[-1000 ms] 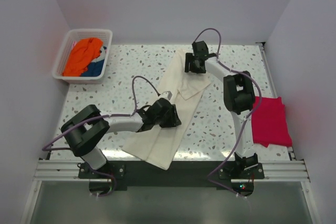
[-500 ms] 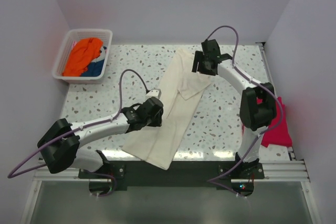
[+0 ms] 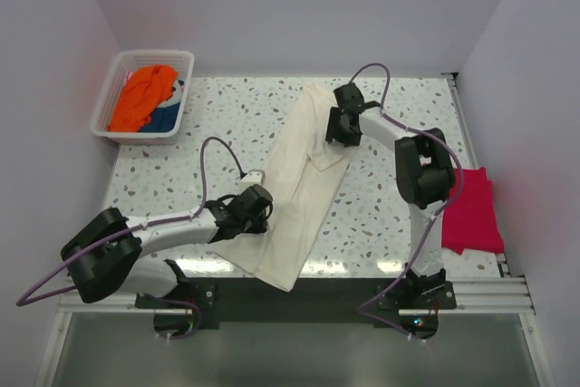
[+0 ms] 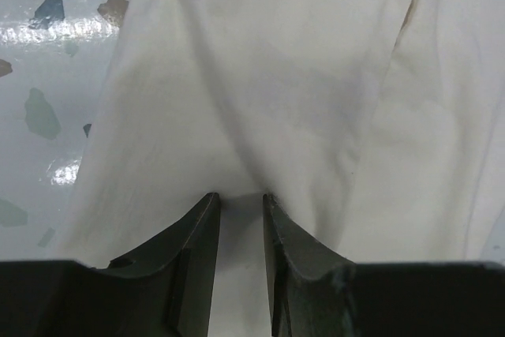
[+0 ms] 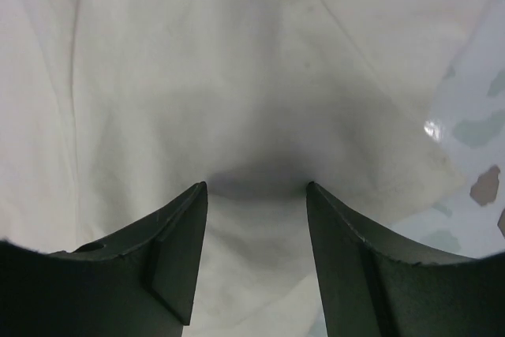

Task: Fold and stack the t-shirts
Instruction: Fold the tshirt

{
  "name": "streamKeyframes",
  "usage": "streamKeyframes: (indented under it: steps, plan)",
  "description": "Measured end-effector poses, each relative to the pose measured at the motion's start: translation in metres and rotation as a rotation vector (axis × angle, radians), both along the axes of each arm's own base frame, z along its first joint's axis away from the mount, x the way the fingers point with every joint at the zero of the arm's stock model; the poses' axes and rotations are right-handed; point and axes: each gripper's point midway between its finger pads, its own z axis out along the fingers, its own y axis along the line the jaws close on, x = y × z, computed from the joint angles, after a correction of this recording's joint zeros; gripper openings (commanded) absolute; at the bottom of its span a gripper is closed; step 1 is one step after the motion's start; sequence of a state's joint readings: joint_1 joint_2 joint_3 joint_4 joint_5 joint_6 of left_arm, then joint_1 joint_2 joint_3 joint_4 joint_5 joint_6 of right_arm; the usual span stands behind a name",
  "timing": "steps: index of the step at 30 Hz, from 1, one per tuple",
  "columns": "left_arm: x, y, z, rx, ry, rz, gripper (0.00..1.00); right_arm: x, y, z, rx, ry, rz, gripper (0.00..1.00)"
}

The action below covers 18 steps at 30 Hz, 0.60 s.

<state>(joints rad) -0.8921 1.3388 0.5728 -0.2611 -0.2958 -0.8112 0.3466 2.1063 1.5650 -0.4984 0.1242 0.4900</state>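
A long cream-white t-shirt [image 3: 299, 188] lies folded lengthwise, slanting across the middle of the table. My left gripper [image 3: 258, 210] is low on its left edge. In the left wrist view, the left gripper [image 4: 241, 195] presses into the cream cloth [image 4: 260, 76], jaws a narrow gap apart with a ridge of cloth rising between them. My right gripper [image 3: 340, 129] is down on the shirt's upper right part. Seen from the wrist, the right gripper [image 5: 256, 185] stands open, its tips dented into the cloth [image 5: 197, 76]. A crimson-red t-shirt [image 3: 468, 210] lies at the right edge.
A white slatted basket [image 3: 154, 53] at the far left corner holds an orange t-shirt [image 3: 145, 92] and a blue one [image 3: 163, 120]. Speckled tabletop [image 3: 227, 120] shows on both sides of the cream shirt. Walls close the table on three sides.
My left gripper slid down and left to the shirt's left edge and its jaws narrowed. My right gripper swung out, then came back left onto the upper cloth.
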Motion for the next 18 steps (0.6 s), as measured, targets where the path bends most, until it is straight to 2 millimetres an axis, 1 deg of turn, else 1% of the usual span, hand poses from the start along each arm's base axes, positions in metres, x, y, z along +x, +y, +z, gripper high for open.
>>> streamKeyframes:
  steps: [3,8,10,13,15,16,18]
  plan:
    - [0.005,-0.012,0.001,-0.062,-0.016,0.015,0.33,0.026,0.005,-0.003,-0.004,-0.02,0.0,0.57]
    - [0.014,-0.038,0.002,-0.186,-0.015,0.046,0.34,0.082,0.013,-0.001,-0.007,-0.103,0.014,0.57]
    - [0.016,-0.051,0.003,-0.244,-0.002,0.059,0.37,0.1,0.016,0.001,-0.007,-0.137,0.025,0.58]
    - [0.022,-0.072,0.006,-0.315,0.018,0.068,0.43,0.123,0.022,0.002,-0.005,-0.183,0.043,0.61]
    - [0.027,-0.085,0.008,-0.347,0.03,0.068,0.45,0.132,0.025,0.003,-0.006,-0.203,0.06,0.65]
    - [0.029,-0.089,0.009,-0.352,0.035,0.066,0.46,0.136,0.026,0.004,-0.006,-0.211,0.069,0.69]
    - [0.032,-0.096,0.011,-0.355,0.044,0.06,0.49,0.139,0.03,0.007,-0.001,-0.222,0.09,0.76]
